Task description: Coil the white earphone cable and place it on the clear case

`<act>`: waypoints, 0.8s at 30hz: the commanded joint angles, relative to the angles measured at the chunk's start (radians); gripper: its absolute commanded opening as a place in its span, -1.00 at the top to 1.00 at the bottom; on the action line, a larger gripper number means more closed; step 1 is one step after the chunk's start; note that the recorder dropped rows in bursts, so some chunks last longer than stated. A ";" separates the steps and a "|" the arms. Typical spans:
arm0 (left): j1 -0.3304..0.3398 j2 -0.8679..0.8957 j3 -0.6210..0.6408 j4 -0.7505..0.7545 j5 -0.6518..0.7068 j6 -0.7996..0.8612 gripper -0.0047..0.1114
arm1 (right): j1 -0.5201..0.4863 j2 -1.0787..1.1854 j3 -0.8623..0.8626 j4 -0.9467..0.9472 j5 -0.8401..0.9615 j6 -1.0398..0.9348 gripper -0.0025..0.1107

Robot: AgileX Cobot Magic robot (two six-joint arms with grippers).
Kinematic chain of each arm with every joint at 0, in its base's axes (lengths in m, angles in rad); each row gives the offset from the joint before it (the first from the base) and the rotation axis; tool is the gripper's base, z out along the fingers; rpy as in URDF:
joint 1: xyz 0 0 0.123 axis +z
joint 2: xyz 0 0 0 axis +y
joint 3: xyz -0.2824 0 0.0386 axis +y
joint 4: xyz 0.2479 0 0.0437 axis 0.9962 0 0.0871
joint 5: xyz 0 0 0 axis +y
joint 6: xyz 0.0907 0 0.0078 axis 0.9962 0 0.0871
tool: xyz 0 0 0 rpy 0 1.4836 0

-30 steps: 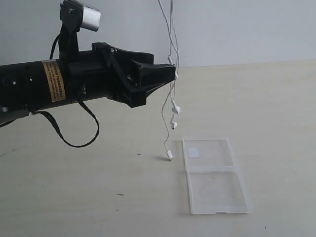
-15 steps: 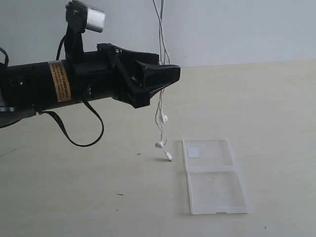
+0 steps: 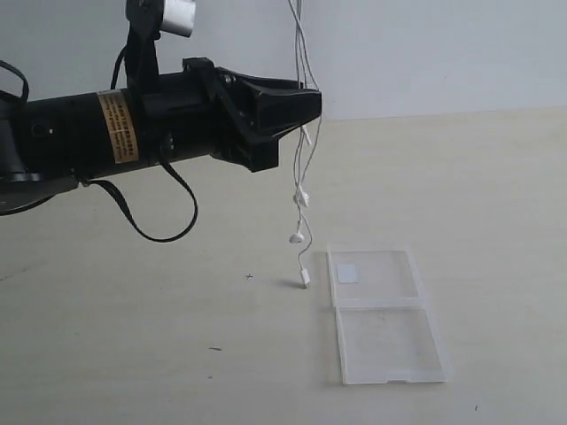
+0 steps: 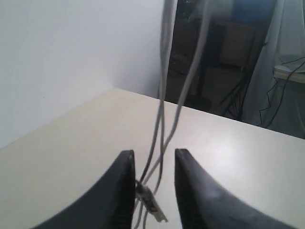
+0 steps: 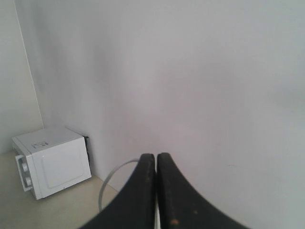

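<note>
From where I stand, the black left arm reaches in level from nine o'clock. Its left pincer hangs high above the tabletop. The jaws stand partly open with a clear gap between them. They bracket the strands of the white earphone cable without pinching them, and the inline remote hangs just below that gap.

The cable drops straight from twelve o'clock, out of the top of the exterior view. Its two earbuds dangle one above the other. The plug seems to just touch the tabletop, just beside the far left corner of the clear case. The case lies open and flat at about five o'clock from the plug, with its sticker in the far half. Nothing is coiled or resting on it yet.

The right pincer is out of the exterior view. Its own camera shows the jaws pressed together with a pale loop of cable beside them, so I judge it is what suspends the wire.

The step in hand looks like gathering the hanging strands. To do it well, the left pincer should close only when every strand sits well inside the jaws, since a wire this thin slips out easily. The remote would be a firmer thing to pinch than bare wire. Slow movement matters too, because the free earbuds will swing and could tangle or pull the loop askew.
</note>
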 commanded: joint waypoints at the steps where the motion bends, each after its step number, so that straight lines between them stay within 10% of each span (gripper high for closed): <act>1: -0.005 0.025 -0.021 -0.009 -0.030 -0.016 0.45 | -0.003 -0.011 0.001 0.012 -0.005 -0.008 0.96; 10: -0.021 0.045 -0.028 0.045 -0.035 -0.019 -0.13 | -0.003 -0.011 0.001 0.012 -0.005 -0.008 0.96; 13: -0.021 0.045 -0.030 0.026 -0.031 -0.024 0.02 | -0.003 -0.011 0.001 0.012 -0.005 -0.008 0.96; 18: -0.021 0.045 -0.030 -0.017 -0.033 -0.018 0.91 | -0.003 -0.011 0.001 0.012 -0.005 -0.008 0.96; 24: -0.021 0.045 -0.030 -0.005 -0.001 -0.021 0.92 | -0.003 -0.046 0.001 -0.009 -0.009 -0.008 0.96</act>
